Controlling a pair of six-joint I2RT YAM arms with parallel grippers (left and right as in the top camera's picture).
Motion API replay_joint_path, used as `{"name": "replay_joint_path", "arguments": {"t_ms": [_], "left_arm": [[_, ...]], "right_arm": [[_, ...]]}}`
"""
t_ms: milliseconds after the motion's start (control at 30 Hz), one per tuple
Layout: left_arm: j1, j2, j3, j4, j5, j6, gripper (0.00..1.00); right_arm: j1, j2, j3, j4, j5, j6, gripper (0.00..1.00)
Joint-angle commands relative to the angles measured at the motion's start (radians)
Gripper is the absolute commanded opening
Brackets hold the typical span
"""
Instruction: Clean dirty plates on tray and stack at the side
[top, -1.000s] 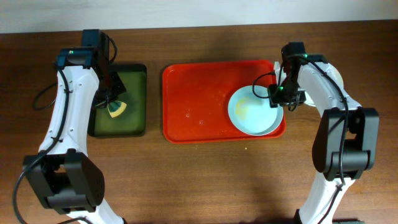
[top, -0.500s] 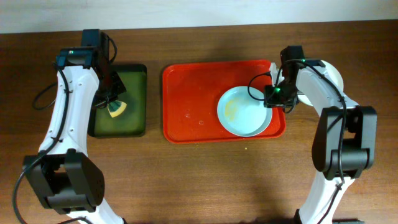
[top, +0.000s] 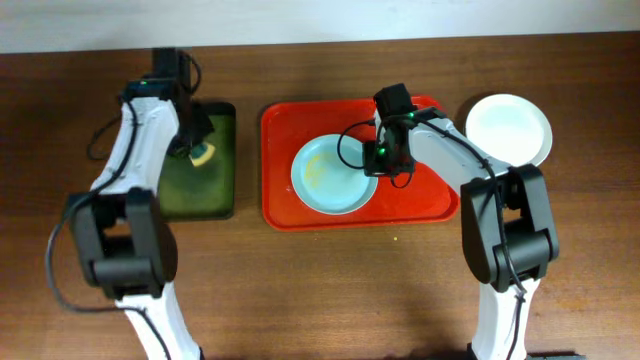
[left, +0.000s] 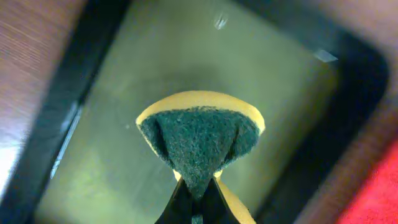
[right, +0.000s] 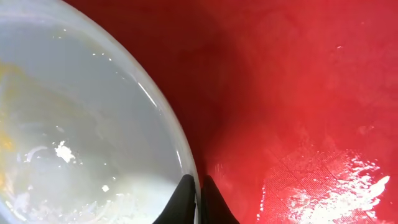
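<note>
Fingers (right: 183, 202) of the right gripper (right: 196, 183) are pinched tight on the rim of the mint-blue plate (right: 74, 124), one dark tip over the plate and the other over the red tray (right: 298, 93), at 6 o'clock in the wrist view. The plate's wet face carries white specks and a yellowish smear toward 9 o'clock, while the tray's bare floor glistens at 5 o'clock. The left gripper (left: 198, 186) is clamped as well, its fingers (left: 179, 211) squeezing a sponge (left: 199, 137) into a fold. Its green scouring face is rimmed with yellow foam, over the floor of the dark green tray (left: 112, 93); whether it touches that floor I cannot tell. From overhead the plate lies flat near the middle of the red tray, held at its 3 o'clock rim. The dark green tray sits apart at the red tray's 9 o'clock, with the sponge toward its 1 o'clock part. A second plate (top: 508, 130), white-rimmed and pale inside, rests on the table (top: 320, 290) at the red tray's 2 o'clock, just off its corner; whether another lies beneath it cannot be told.
</note>
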Motion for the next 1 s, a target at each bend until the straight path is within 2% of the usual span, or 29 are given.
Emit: {"name": "replay_joint_path", "arguments": {"t_ms": [0, 100, 133, 167, 233, 300, 333, 367, 433, 467, 533, 567, 633, 700, 867, 967], "left_arm": [[0.002, 0.095, 0.003, 0.023, 0.003, -0.005, 0.00], [0.003, 0.171, 0.003, 0.035, 0.003, -0.005, 0.00], [0.002, 0.174, 0.003, 0.031, 0.002, -0.004, 0.08], [0.003, 0.173, 0.003, 0.027, 0.002, -0.002, 0.01], [0.003, 0.111, 0.079, -0.098, 0.000, 0.040, 0.00], [-0.003, -0.042, 0.159, -0.200, 0.016, 0.041, 0.00], [-0.010, -0.078, 0.159, -0.208, 0.044, 0.048, 0.00], [-0.024, -0.113, 0.159, -0.214, 0.120, 0.091, 0.00], [-0.077, -0.130, 0.158, -0.231, 0.250, 0.105, 0.00], [-0.107, -0.124, 0.153, -0.232, 0.265, 0.104, 0.00], [-0.185, -0.116, 0.130, -0.215, 0.265, 0.104, 0.00], [-0.241, -0.106, 0.113, -0.195, 0.264, 0.103, 0.00], [-0.309, -0.086, 0.083, -0.162, 0.261, 0.085, 0.00], [-0.369, -0.035, 0.060, -0.109, 0.273, 0.085, 0.00], [-0.478, 0.097, 0.059, -0.009, 0.298, 0.085, 0.00], [-0.498, 0.141, 0.059, 0.061, 0.291, 0.085, 0.00]], "right_arm": [[-0.016, 0.030, -0.023, -0.059, 0.127, 0.026, 0.04], [-0.017, 0.030, -0.022, -0.082, 0.107, 0.025, 0.04], [-0.017, 0.030, -0.022, -0.082, 0.105, 0.025, 0.04], [-0.017, 0.030, -0.022, -0.082, 0.105, 0.025, 0.04], [-0.017, 0.030, -0.022, -0.074, 0.105, 0.026, 0.04], [-0.015, 0.030, -0.022, -0.053, 0.093, 0.026, 0.14], [-0.015, 0.030, -0.022, -0.048, 0.093, 0.026, 0.14], [-0.015, 0.030, -0.022, -0.040, 0.081, 0.026, 0.14], [-0.015, 0.030, -0.022, -0.026, 0.027, 0.026, 0.13], [-0.015, 0.030, -0.022, -0.019, 0.000, 0.026, 0.10], [-0.015, 0.030, -0.022, -0.016, -0.013, 0.025, 0.09], [-0.015, 0.030, -0.022, -0.016, -0.013, 0.025, 0.04], [-0.015, 0.030, -0.022, -0.019, -0.023, 0.025, 0.04], [-0.015, 0.030, -0.022, -0.019, -0.058, -0.048, 0.04], [-0.016, 0.030, -0.022, -0.017, -0.058, -0.058, 0.04], [-0.016, 0.030, -0.022, -0.014, -0.058, -0.058, 0.04]]}}
